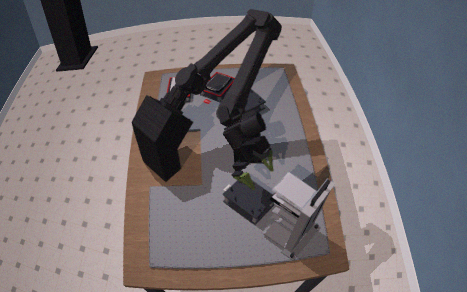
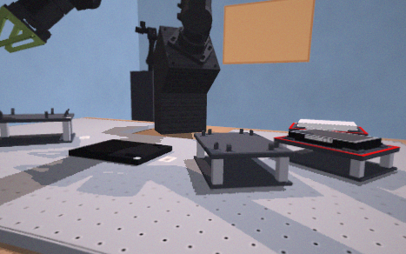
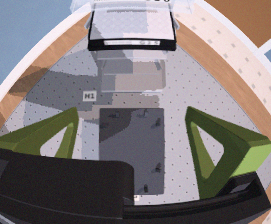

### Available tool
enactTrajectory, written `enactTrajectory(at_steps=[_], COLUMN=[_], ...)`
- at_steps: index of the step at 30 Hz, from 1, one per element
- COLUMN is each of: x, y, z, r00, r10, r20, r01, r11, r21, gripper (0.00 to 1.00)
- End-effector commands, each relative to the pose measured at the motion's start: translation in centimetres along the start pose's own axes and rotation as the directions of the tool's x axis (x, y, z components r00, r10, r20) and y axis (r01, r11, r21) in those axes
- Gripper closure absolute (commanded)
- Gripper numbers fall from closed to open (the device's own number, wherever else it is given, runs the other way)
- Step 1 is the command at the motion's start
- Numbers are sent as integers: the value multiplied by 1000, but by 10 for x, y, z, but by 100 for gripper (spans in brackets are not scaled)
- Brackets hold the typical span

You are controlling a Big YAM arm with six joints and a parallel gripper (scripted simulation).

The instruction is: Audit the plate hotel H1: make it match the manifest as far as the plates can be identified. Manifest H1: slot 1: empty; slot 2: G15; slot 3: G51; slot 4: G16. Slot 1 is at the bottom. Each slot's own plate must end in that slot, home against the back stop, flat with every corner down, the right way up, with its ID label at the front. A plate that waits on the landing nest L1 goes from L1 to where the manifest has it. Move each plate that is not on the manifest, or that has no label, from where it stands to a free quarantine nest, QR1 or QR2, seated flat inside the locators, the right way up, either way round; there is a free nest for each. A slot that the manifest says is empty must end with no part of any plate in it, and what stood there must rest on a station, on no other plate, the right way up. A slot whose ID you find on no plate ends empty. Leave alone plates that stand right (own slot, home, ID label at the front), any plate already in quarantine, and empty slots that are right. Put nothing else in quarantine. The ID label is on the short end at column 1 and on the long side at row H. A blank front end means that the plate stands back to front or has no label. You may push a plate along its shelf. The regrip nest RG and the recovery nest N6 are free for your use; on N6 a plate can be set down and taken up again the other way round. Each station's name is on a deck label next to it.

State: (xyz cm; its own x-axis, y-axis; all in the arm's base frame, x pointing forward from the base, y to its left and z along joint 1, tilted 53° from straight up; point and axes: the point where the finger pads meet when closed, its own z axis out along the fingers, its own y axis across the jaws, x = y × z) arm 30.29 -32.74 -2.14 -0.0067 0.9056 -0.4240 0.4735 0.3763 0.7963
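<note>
The plate hotel H1 (image 1: pixel 301 214) stands at the right of the grey deck. A dark platform (image 1: pixel 248 200) stands just in front of the hotel and also shows in the wrist view (image 3: pixel 133 149). My gripper (image 1: pixel 256 170) hovers above that platform, pointing toward the hotel. Its green fingers are wide open with nothing between them. One green finger (image 2: pixel 14 30) shows high at the left in the exterior view.
A red-edged nest holding a dark plate (image 2: pixel 342 141) (image 1: pixel 219 82) stands at the right, also seen at the deck's far end. An empty raised nest (image 2: pixel 238 150) is in the middle, another (image 2: pixel 25 123) at the left, and a flat black slab (image 2: pixel 121 150) lies between them. The arm's dark base block (image 1: pixel 161 135) stands beside them.
</note>
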Motion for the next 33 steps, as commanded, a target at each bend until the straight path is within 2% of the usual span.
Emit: enactTrajectory(at_steps=[1, 5, 8, 11, 15, 21, 22, 33], x=[-12, -17, -15, -22, -22, -28, -29, -40], y=[1, 3, 3, 0, 2, 1, 7, 0], z=[9, 7, 15, 15, 21, 24, 22, 34], r00=[1000, 1000, 1000, 1000, 1000, 1000, 1000, 1000], r10=[4, -2, 3, 4, 3, 5, -7, 6], r20=[7, 20, 3, 15, 4, 9, 15, 11], r01=[-4, 3, -3, -4, -3, -5, 7, -6], r11=[1000, 1000, 1000, 1000, 1000, 1000, 1000, 1000], r21=[-5, -8, -6, -3, -6, -4, -13, -3], gripper=[0, 0, 0, 0, 0, 0, 0, 0])
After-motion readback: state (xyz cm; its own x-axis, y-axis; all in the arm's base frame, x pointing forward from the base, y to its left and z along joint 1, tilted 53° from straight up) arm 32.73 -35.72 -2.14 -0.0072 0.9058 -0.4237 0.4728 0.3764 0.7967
